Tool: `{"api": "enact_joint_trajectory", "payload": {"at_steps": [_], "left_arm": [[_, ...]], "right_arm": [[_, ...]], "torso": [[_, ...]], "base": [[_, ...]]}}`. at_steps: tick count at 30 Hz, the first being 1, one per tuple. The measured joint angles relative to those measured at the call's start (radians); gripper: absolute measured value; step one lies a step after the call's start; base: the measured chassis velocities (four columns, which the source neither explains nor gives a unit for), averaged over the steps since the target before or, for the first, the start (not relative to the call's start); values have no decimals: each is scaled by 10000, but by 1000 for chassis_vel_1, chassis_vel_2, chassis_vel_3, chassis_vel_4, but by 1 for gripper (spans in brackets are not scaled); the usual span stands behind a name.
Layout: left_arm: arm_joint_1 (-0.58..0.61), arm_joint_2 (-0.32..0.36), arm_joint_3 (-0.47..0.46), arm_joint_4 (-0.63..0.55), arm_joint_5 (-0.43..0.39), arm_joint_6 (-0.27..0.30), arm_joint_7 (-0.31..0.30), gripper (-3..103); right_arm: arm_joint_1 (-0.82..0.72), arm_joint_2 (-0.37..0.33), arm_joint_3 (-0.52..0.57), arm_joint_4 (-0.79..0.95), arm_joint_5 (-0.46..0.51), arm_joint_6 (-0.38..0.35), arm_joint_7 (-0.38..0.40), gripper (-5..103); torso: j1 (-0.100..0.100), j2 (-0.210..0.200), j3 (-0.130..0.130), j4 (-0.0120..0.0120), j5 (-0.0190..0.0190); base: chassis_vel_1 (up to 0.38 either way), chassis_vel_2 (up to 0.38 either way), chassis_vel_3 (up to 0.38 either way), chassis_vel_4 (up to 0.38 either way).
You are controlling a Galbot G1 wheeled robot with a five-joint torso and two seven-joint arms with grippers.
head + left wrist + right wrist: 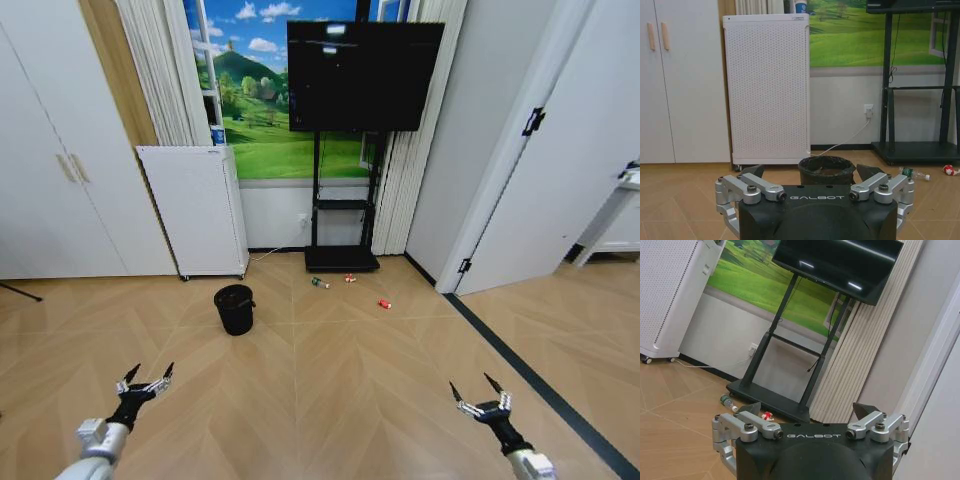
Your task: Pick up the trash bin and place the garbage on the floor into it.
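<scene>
- The trash bin (pixel 235 308) stands upright on the floor (pixel 330 390), well ahead of the robot and a little to its left, in front of the white panel unit (pixel 195 210).
- Three bits of garbage lie near the TV stand base (pixel 342 260): a small bottle (pixel 320 283), a red-and-white scrap (pixel 350 278) and a red piece (pixel 384 303).
- The left claw (pixel 148 381) hangs low with fingers spread, holding nothing; it faces the bin, apparently lined up for an approach.
- The right claw (pixel 478 394) is likewise spread wide and empty, low on the right.

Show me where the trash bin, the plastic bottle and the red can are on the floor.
trash bin (pixel 235 310): head view, front of its black wall.
plastic bottle (pixel 320 283): head view, middle of its body.
red can (pixel 384 304): head view, its middle.
</scene>
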Motion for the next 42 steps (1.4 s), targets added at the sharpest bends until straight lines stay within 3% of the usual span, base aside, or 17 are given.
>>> {"api": "enact_joint_trajectory", "payload": {"at_steps": [42], "left_arm": [[-215,-203,285,228,79,-25,-36,100]], "right_arm": [[386,86,-440,-254,10,76,-44,100]], "torso": [[2,-1,1,1,-6]], "base": [[-182,178,177,-179]]}}
